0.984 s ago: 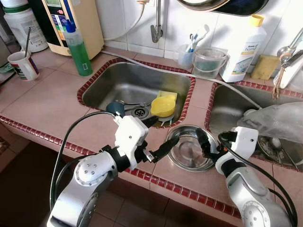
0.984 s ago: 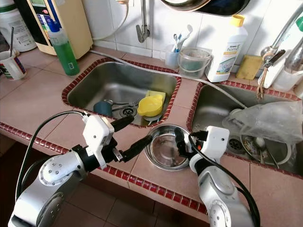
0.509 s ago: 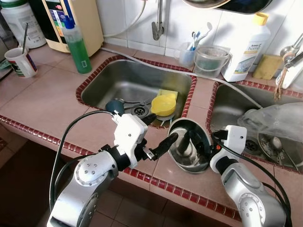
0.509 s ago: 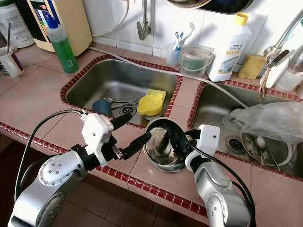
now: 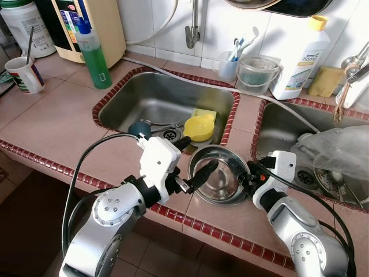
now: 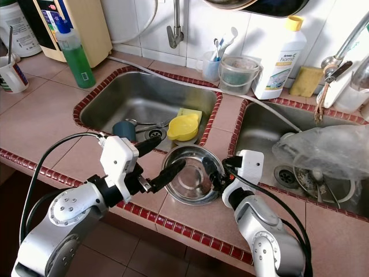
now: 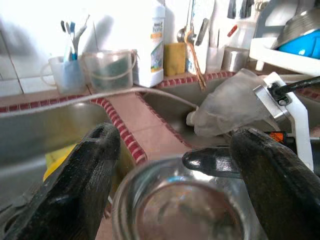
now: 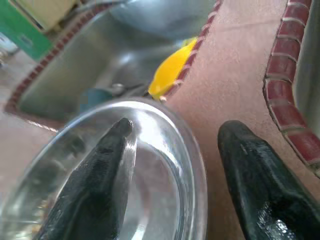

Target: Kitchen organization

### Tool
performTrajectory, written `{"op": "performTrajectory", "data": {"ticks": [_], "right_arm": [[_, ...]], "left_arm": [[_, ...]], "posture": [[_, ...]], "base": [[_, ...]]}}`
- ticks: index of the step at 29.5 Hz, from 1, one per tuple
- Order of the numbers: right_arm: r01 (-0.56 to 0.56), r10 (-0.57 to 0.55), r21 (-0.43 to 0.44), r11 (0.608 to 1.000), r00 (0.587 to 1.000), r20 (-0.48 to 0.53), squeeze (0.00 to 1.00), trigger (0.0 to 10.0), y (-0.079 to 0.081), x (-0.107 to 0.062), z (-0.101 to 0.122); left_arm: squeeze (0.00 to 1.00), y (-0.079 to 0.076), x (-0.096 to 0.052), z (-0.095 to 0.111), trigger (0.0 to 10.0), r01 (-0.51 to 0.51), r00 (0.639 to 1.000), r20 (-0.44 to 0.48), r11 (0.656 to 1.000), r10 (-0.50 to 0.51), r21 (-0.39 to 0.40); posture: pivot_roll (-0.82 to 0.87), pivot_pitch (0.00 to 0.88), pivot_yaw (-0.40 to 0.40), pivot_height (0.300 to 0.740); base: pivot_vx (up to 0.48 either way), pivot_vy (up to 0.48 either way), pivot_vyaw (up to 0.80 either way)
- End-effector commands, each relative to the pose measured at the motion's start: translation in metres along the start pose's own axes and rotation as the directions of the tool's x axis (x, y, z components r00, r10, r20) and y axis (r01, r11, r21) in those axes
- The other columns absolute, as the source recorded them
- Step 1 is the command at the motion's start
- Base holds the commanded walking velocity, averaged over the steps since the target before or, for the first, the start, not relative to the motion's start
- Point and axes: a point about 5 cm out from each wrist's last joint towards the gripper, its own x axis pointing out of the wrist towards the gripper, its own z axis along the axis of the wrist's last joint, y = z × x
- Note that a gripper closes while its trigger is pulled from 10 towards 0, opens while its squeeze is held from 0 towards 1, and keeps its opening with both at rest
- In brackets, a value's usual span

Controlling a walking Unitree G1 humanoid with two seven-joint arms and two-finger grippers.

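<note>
A steel bowl sits on the pink tiled counter between the two sinks, tipped slightly, its near-left edge reaching toward the red-brick counter edge; the right gripper is at the bowl's right rim, one finger inside the bowl and the other outside on the counter side, the rim running between them, though whether the fingers press the metal cannot be told; the left gripper hovers at the bowl's left rim with its fingers spread wide, one over the sink edge and one over the bowl, gripping nothing; in the left sink lie a yellow bowl, a dark blue cup and some cutlery near the drain; the right sink holds a clear plastic bag; a green soap bottle and a mug stand on the counter to the left; a white detergent bottle and a clear plastic tub stand along the tiled wall behind.
</note>
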Motion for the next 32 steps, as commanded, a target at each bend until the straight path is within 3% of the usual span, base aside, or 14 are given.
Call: {"op": "performTrajectory", "data": {"ticks": [1,32], "right_arm": [[-0.028,0.027,0.035,0.999,0.999,0.019,0.00,0.0,0.0019,-0.0004,0.0068],[-0.056,0.054,0.043,0.998,0.998,0.025,0.00,0.0,0.0038,0.0008,0.0111]], "left_arm": [[0.00,-0.0018,0.0011,0.0023,10.0,0.008,1.000,0.009,1.000,-0.008,-0.004],[0.00,-0.0023,0.0021,0.0022,10.0,0.012,1.000,0.009,1.000,-0.012,-0.003]], "posture": [[-0.06,0.109,-0.001,0.740],[-0.06,0.098,-0.005,0.740]], "base": [[0.000,0.000,0.00],[0.000,0.000,0.00]]}}
